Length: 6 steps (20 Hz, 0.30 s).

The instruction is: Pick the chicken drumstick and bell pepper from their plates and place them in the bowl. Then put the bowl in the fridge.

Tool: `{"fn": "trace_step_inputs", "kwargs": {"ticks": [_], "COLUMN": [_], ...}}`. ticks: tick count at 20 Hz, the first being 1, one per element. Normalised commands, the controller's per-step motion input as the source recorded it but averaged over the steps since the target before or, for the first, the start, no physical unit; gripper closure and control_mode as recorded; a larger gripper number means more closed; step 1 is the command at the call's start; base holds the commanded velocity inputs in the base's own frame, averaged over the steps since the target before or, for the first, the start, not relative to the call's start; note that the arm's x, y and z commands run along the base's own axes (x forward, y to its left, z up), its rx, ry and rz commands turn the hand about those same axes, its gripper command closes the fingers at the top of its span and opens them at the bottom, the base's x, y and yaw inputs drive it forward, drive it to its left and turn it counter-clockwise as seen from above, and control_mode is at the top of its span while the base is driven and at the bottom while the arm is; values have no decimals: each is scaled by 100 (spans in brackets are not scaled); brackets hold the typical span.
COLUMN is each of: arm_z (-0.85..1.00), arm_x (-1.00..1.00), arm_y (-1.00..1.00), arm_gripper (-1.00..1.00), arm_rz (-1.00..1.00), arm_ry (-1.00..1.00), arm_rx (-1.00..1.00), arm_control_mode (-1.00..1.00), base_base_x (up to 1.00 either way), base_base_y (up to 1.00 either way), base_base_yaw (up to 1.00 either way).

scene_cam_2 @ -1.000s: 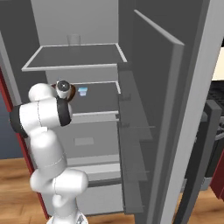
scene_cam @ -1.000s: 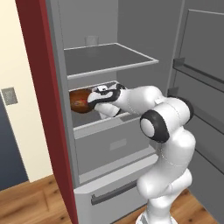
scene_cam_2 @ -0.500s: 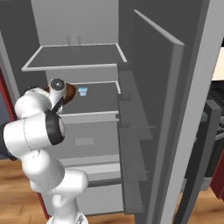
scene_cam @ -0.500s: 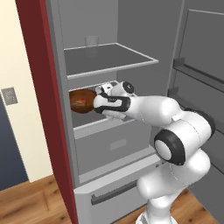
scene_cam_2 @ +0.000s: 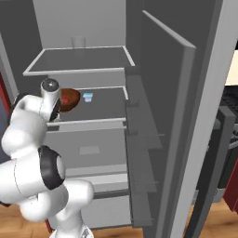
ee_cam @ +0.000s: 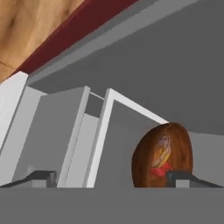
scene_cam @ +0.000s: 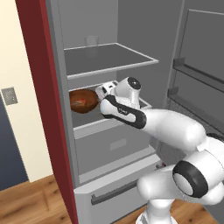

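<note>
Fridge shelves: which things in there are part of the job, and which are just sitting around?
Part of the job:
- bowl, on the middle shelf
- bell pepper, red, inside the bowl
- chicken drumstick, inside the bowl
- fridge, door open
- end effector, open, clear of the bowl

Just lying about:
- clear glass at the back of the top shelf
- small pale-blue item beside the bowl

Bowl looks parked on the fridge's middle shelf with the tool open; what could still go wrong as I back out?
1. The bowl sits toward the shelf's back left; a nudge could tip it over.
2. The open tool has one fingertip in line with the bowl in the hand view, so it might catch the rim.
3. The arm's elbow could brush the fridge door racks.
</note>
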Motion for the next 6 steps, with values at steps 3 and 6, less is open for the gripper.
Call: {"fn": "trace_step_inputs", "kwargs": {"ticks": [3,6], "arm_z": [0,-3], "arm_x": [-80,-77], "arm_y": [-14,-22], "arm_gripper": [-100,-100], "arm_rz": [0,0], "arm_ry": [0,0], "arm_rx": [-14,-15], "arm_control_mode": [-100,-100], "base_base_x": [0,0], "base_base_y": [0,0], "base_base_yaw": [0,0]}}
